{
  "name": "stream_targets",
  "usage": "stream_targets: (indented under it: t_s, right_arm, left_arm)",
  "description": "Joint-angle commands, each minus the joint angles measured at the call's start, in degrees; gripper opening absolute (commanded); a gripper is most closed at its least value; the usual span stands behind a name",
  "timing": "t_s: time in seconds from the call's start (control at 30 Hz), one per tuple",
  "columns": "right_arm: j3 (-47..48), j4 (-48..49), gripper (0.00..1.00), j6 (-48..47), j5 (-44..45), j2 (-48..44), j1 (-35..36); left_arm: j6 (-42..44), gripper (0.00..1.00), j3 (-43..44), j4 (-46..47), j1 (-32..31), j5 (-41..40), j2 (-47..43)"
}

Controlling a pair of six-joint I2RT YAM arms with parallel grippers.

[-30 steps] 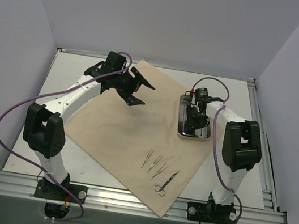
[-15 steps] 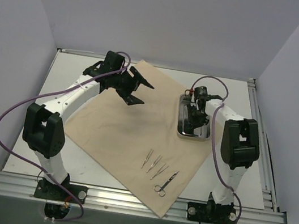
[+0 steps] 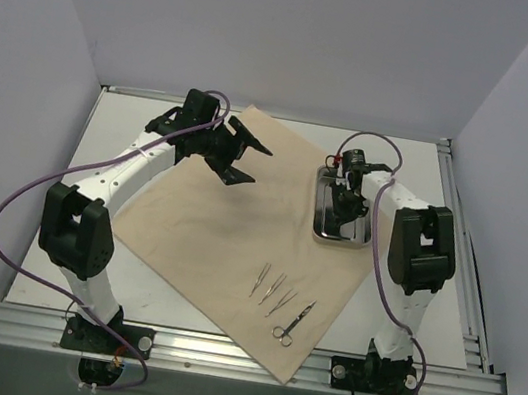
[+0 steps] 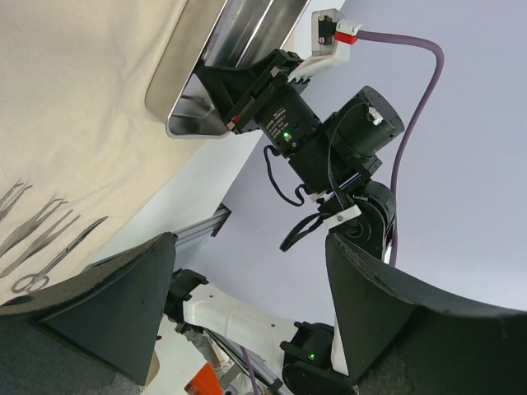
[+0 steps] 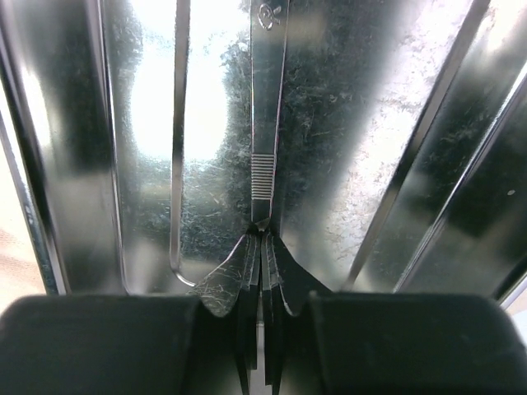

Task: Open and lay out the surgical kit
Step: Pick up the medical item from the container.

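The beige wrap sheet (image 3: 210,219) lies spread flat on the table. The steel tray (image 3: 322,232) sits on its right part. My right gripper (image 3: 345,205) is down inside the tray. In the right wrist view it (image 5: 262,240) is shut on the end of a flat metal scalpel handle that lies on the tray floor (image 5: 346,123). Three tweezers (image 3: 274,288) and the scissors (image 3: 290,325) lie in a row on the sheet's near part. My left gripper (image 3: 241,159) is open and empty above the sheet's far left; it also shows in the left wrist view (image 4: 247,288).
A ridge of the tray floor runs left of the held scalpel handle. The left wrist view shows the tray (image 4: 185,90), the right arm's wrist (image 4: 329,136) and the laid-out instruments (image 4: 41,239). White walls enclose the table on three sides.
My right gripper has shifted slightly toward the far end of the tray. The left arm and the laid-out instruments have not moved.
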Motion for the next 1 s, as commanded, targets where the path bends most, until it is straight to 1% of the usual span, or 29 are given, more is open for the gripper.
stream_targets:
  t_s: [0.0, 0.1, 0.23, 0.3, 0.4, 0.5, 0.77, 0.83, 0.87, 0.97]
  right_arm:
    - [0.97, -3.44, 0.0, -0.41, -0.38, 2.88, 0.37]
    - [2.38, -3.79, 0.0, 0.02, -1.87, 1.74, 0.11]
    - [2.91, -3.27, 0.0, 2.31, -8.89, -0.46, -2.17]
    - [2.48, -2.74, 0.0, 4.32, -14.69, -1.86, -4.54]
    - [0.81, -1.16, 0.0, 6.52, -21.19, -3.53, -7.35]
    - [-1.04, 0.07, 0.0, 7.58, -25.68, -4.76, -9.64]
    - [-4.99, 3.32, 0.0, 11.79, -33.78, -7.31, -13.69]
    - [-6.22, 4.02, 0.0, 12.76, -35.36, -9.07, -14.04]
    - [-6.32, 4.03, 0.0, 13.29, -36.32, -9.69, -14.04]
    - [-6.41, 3.15, 0.0, 14.0, -38.26, -12.58, -14.04]
  left_arm:
    - [0.0, 0.82, 0.11, 1.37, 0.51, 0.86, -3.24]
    - [0.0, 0.82, 0.28, 1.2, 0.51, 1.03, -3.24]
    - [0.18, 0.82, 0.81, 0.93, 0.51, 1.03, -3.24]
    - [0.18, 0.83, 0.81, 0.84, 0.51, 1.21, -3.15]
    - [0.27, 0.83, 0.9, 0.93, 0.42, 1.38, -3.24]
    - [0.27, 0.83, 0.99, 0.84, 0.42, 1.56, -3.24]
    - [0.53, 0.83, 2.21, 1.2, 0.33, 2.52, -2.45]
    - [1.58, 0.83, 3.18, 2.42, 0.33, 3.22, -1.32]
    - [2.02, 0.83, 3.71, 2.43, 0.33, 5.14, -0.79]
    - [6.76, 0.83, 6.43, 0.06, -0.02, 6.65, 0.89]
